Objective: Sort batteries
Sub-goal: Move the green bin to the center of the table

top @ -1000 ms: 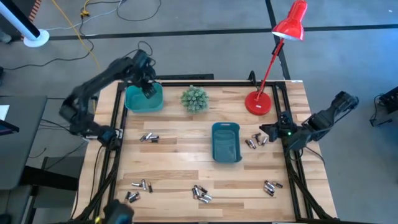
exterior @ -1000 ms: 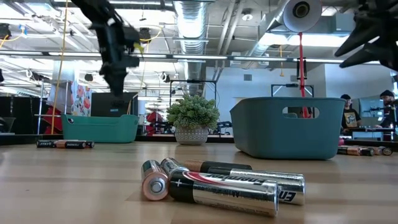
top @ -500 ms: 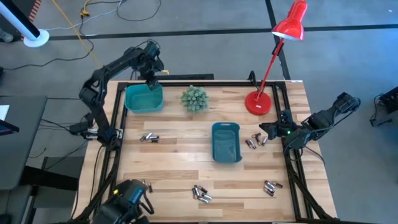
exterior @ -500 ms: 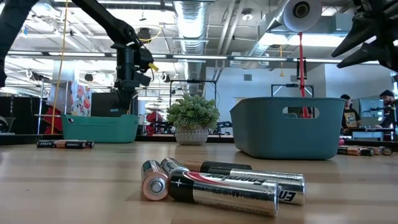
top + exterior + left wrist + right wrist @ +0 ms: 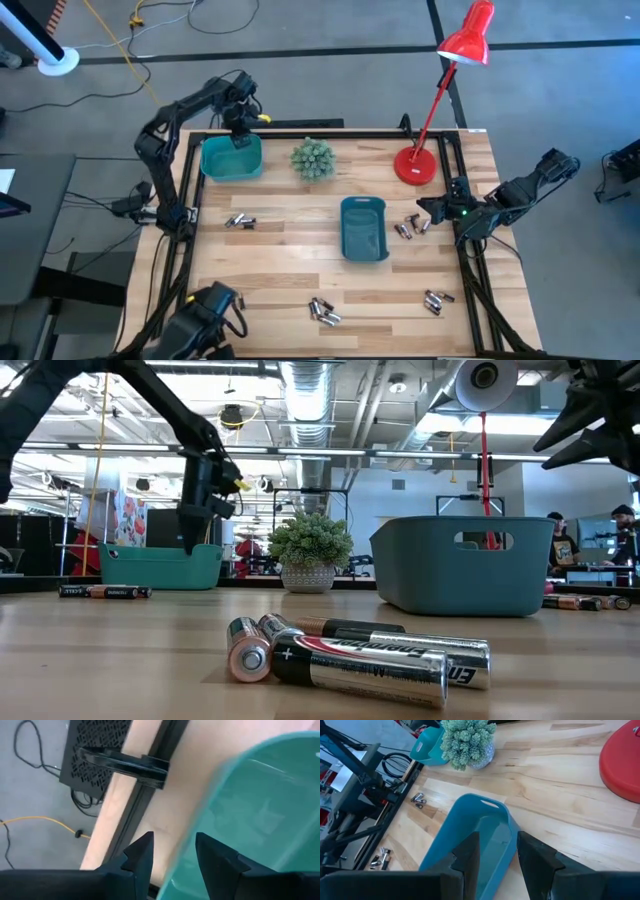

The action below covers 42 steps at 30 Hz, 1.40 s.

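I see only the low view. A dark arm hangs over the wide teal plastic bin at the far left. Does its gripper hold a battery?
Observer: No. The left wrist view shows the left gripper open and empty, partly over the wide teal plastic bin.
Operator: Where is the other gripper?
Observer: In the high view the right gripper is near the table's right edge, beside a few small silvery cylindrical batteries.
Operator: Does it carry anything?
Observer: No. The right wrist view shows its fingers apart with nothing between them, pointing towards the darker teal plastic bin.
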### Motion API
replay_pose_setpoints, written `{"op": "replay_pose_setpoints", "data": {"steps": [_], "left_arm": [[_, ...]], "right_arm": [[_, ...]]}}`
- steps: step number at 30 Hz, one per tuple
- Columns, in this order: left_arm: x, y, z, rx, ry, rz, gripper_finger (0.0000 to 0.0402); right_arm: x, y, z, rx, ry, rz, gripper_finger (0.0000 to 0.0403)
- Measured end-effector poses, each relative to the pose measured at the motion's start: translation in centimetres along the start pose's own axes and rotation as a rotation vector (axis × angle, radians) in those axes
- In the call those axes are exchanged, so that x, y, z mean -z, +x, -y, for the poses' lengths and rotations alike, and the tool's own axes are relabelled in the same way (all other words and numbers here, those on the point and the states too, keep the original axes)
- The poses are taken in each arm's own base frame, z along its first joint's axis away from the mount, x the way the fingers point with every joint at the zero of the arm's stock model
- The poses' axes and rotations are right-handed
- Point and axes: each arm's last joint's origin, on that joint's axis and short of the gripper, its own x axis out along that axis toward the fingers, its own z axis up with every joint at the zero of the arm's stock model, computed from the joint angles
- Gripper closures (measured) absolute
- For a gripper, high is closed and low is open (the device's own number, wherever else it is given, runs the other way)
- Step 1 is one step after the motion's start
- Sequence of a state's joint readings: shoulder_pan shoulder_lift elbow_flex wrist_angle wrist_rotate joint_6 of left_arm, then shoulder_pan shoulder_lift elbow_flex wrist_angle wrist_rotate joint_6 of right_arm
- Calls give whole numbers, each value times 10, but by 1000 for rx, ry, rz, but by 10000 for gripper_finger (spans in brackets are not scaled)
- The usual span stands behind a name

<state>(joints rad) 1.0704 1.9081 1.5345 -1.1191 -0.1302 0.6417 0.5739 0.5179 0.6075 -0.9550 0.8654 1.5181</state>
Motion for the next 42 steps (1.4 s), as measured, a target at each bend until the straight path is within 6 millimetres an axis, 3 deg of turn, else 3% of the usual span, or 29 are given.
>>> {"op": "replay_pose_setpoints", "data": {"steps": [10, 17, 22, 26, 33, 37, 42], "left_arm": [[-2, 26, 3, 73, -9, -116, 279], [3, 24, 8, 108, -9, -171, 389], [8, 19, 11, 130, -101, -220, 399], [17, 0, 14, 106, -185, -214, 399], [44, -58, 26, 46, -350, -135, 400], [61, -94, 49, 27, -475, -102, 401], [73, -140, 99, 17, -644, 61, 401]], "right_arm": [[0, 0, 0, 0, -1, 0, 255], [0, 0, 1, 6, -15, -1, 255], [0, 0, 1, 8, -18, -2, 255], [0, 0, 2, 15, -26, -3, 255], [0, 0, 3, 21, -33, -4, 255], [0, 0, 3, 20, -32, -4, 255], [0, 0, 3, 24, -37, -4, 255]]}}
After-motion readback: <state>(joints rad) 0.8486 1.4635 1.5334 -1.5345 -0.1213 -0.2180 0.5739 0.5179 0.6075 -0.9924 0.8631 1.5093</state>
